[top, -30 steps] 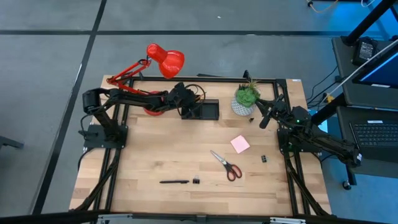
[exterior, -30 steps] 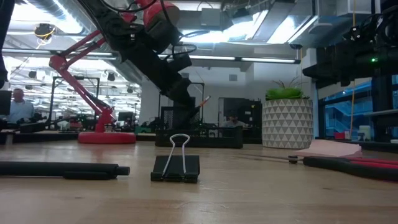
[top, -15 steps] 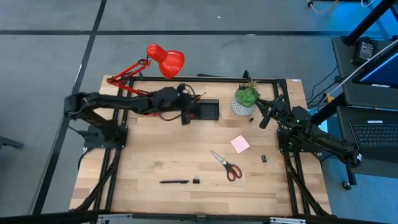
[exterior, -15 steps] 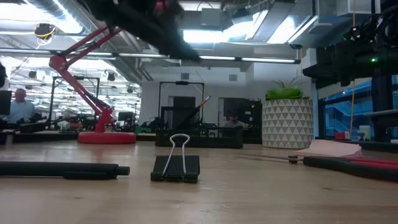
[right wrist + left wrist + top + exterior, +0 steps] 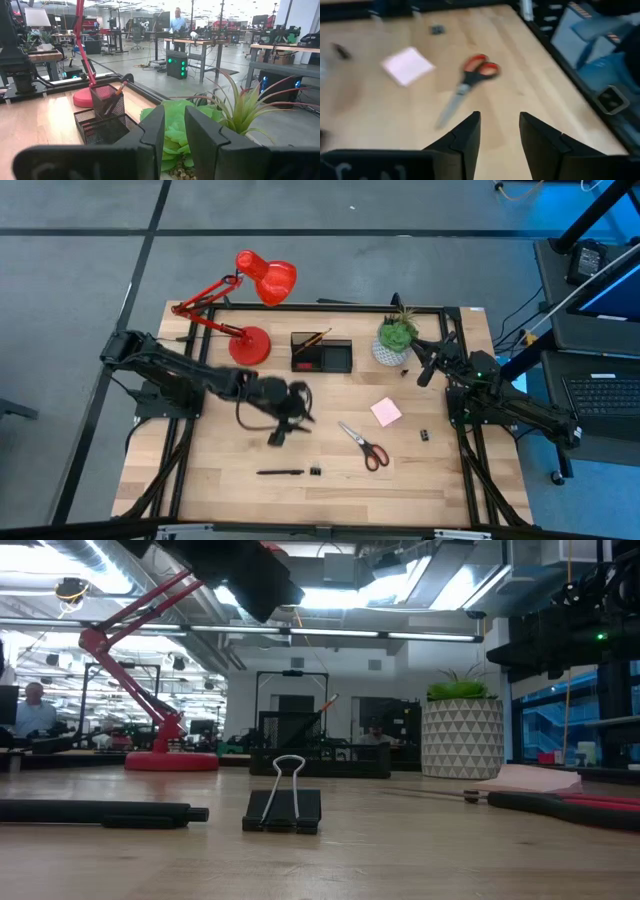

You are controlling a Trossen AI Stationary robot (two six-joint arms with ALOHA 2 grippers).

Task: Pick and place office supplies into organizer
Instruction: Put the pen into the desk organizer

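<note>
1. Swung away from the organizer (image 5: 322, 354) since a second ago: left end effector (image 5: 277, 437), then over the tray at the counter's back edge, now over mid-counter, in front of the red lamp base (image 5: 248, 345).
2. Organizer at back centre of the counter (image 5: 220, 450), between lamp base and potted plant (image 5: 397, 338); orange pencil (image 5: 312, 338) leaning in its taller section, small red item in a low compartment.
3. Loose on the counter: scissors (image 5: 364, 445) right of centre; pink sticky-note pad (image 5: 386, 412) just behind them; black pen (image 5: 280, 472) near the front edge with a binder clip (image 5: 315, 471) just beside it; another small clip (image 5: 424, 436) further right.
4. Left end effector released, fingers (image 5: 465, 140) spread, nothing between them; scissors ahead in the wrist view.
5. Right end effector (image 5: 424, 370) parked by the plant, fingers (image 5: 152, 132) slightly parted, grasping nothing.
</note>
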